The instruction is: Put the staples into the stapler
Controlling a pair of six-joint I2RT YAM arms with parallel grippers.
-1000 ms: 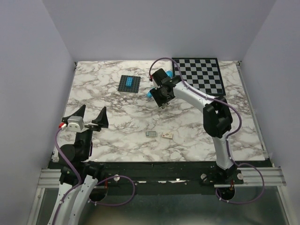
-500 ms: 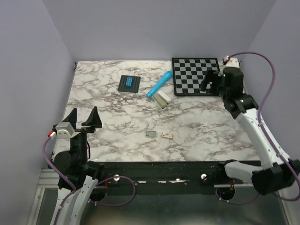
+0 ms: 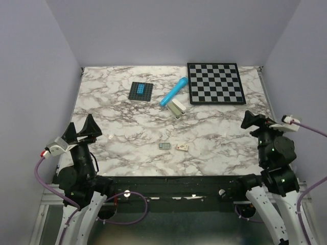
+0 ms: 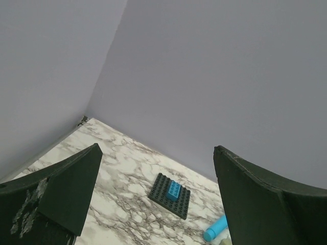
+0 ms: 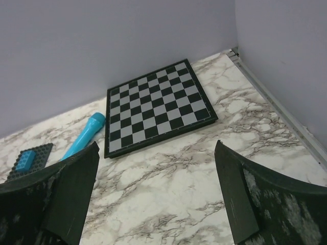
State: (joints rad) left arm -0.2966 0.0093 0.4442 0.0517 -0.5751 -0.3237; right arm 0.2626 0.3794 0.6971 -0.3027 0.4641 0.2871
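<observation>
- The white-and-grey veined marble tabletop [image 3: 127, 127] is shut in by pale lilac walls [image 3: 168, 30] on three sides, with a black frame rail [image 3: 168, 181] along its near edge
- The small cream-white bar-shaped stapler [image 3: 177, 107] lies past mid-table, just beside the near end of a bright blue cylinder [image 3: 173, 91] and near the near-left corner of a black-and-grey chessboard [image 3: 214, 83]
- The tiny silvery-grey flat block of staples [image 3: 164, 146] rests towards the near edge, just left of a small cream tile [image 3: 182, 147] and well apart from the stapler
- Open marble lies between the two, and on either flank out to the side edges
- A dark studded baseplate carrying a blue brick [image 3: 141, 91] sits far-left, beside the cylinder
- The left gripper [image 3: 82, 126] is poised over the near-left corner on a folded arm, aimed up the table; its dark fingers [image 4: 66, 189] are spread wide with nothing between them
- The right gripper [image 3: 255, 121] stands at the near-right edge, its wrist view facing the chessboard; its fingers [image 5: 71, 189] are likewise splayed wide and hold nothing
- Both grippers are well apart from the stapler and the staples
</observation>
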